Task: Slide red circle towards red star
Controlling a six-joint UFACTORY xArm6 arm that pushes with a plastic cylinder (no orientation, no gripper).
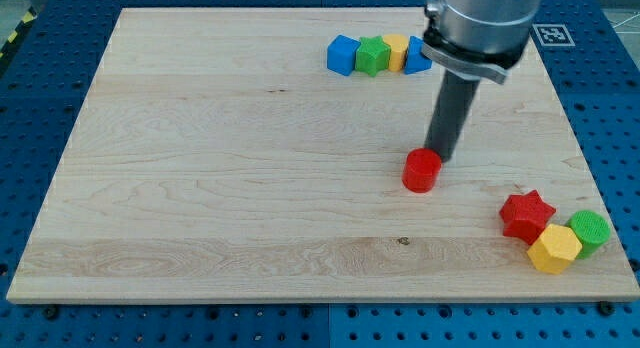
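The red circle is a short red cylinder right of the board's middle. The red star lies near the view's bottom right, touching a yellow hexagon block. My tip stands just behind the red circle, at its upper right edge, touching it or nearly so. The dark rod rises from there to the metal arm at the view's top.
A green round block sits right of the red star, against the yellow hexagon. At the view's top a row holds a blue block, a green block, a yellow block and a second blue block partly hidden by the arm. The wooden board ends close to the bottom-right cluster.
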